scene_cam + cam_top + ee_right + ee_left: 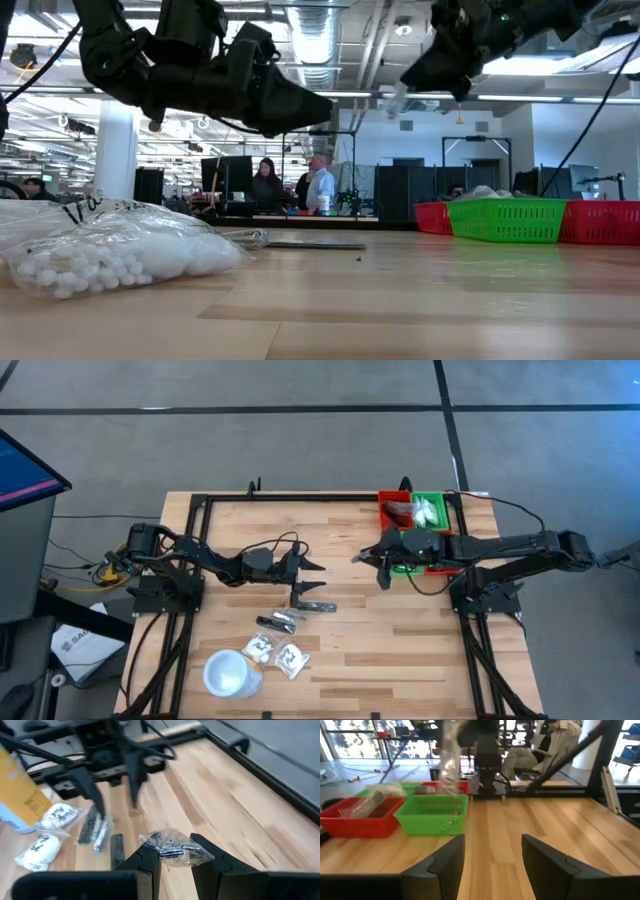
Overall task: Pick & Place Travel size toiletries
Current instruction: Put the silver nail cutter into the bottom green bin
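We note left gripper (pixel 318 580) partly open, empty, above dark tubes (pixel 300 614), right gripper (pixel 175 854) pinching clear sachet (pixel 172 845) near red basket (pixel 388 512) and green basket (pixel 444 510), white cup (pixel 228 673) near-left beside cotton-ball sachets (pixel 276 653).

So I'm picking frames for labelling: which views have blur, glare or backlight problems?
Low view: the sachet of white balls up close is soft, and both arms are dark silhouettes against bright ceiling lights. Left wrist view: the hanging clear packet is smeared, and windows glare behind. Right wrist view: the left arm is motion-blurred, while the held clear sachet is sharper. High view: even light, little shadow.
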Controlling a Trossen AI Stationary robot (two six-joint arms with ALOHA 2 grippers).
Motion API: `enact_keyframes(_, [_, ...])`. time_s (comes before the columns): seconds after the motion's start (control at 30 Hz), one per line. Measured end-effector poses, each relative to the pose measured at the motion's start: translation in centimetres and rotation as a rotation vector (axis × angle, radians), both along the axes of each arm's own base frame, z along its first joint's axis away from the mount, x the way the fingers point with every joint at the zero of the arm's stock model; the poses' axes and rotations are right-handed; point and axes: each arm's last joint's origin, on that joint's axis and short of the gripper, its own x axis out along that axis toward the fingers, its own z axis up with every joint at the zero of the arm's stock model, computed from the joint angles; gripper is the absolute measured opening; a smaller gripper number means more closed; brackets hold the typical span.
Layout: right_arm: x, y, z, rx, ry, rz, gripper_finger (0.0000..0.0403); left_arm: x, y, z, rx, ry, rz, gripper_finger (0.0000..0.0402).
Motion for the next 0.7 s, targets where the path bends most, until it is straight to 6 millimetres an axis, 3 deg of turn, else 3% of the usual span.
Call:
enact_keyframes(0.33, [-3.3,-1.8,-0.9,0.124,0.209,-0.198,0.0070,-0.7,0.0,-0.9,-0.005,0.035,0.000,0.0175])
enact_keyframes(0.7, [-5.7,-3.2,-2.3,0.239,0.412,-0.370,0.0070,-0.8,0.0,-1.0,-0.028,0.044,0.002,0.0172])
